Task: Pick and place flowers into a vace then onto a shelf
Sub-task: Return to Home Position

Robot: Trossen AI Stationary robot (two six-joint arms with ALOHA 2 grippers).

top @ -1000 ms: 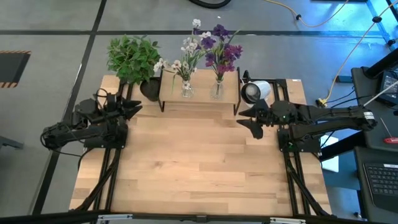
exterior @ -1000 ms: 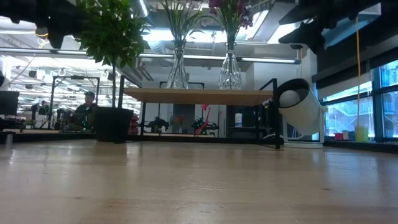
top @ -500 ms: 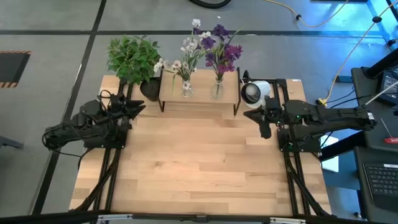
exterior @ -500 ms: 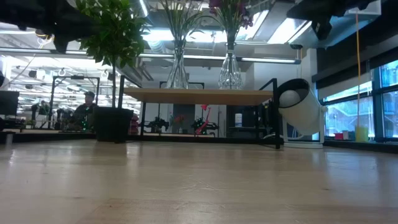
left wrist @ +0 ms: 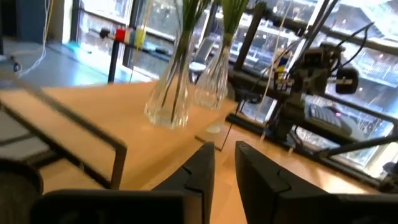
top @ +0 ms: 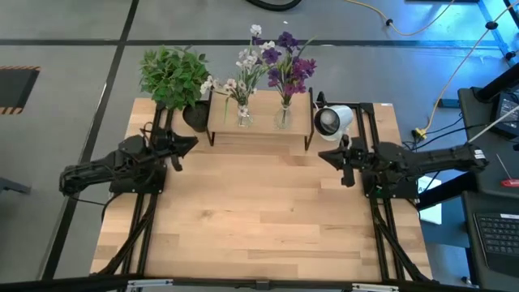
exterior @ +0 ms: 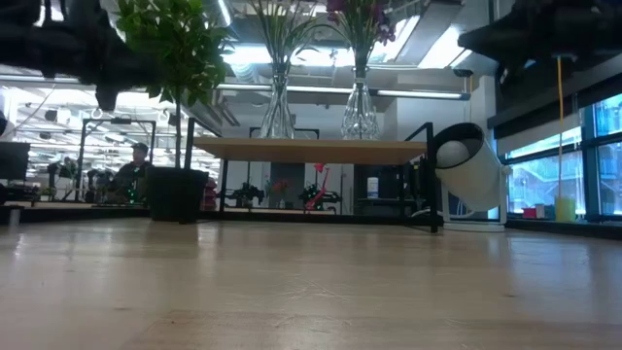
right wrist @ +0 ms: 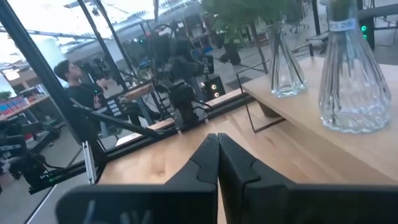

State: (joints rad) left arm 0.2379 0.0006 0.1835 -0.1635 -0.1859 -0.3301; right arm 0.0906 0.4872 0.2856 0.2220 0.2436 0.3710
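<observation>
High view puts the flowers [top: 272,61] in two clear vases, the pink-white bunch in one vase [top: 243,116] and the purple bunch in the other [top: 282,118]. Both stand upright on the shelf [top: 261,123] at the far edge of the bench [top: 259,219], beside a potted plant [top: 173,73]. The placing therefore looks finished, and the step in hand is judged to be sending the arms to their rest pose.

The left gripper [top: 185,146] hangs over the bench near the shelf's left legs, holding nothing. Its wrist view shows its fingers [left wrist: 199,177] a narrow gap apart, though blur makes that uncertain. The right gripper [top: 340,158] sits near the shelf's right legs, also empty, its fingers [right wrist: 202,162] pressed together.

The next move likely calls for drawing both arms away from the shelf without brushing its legs or the vases.
</observation>
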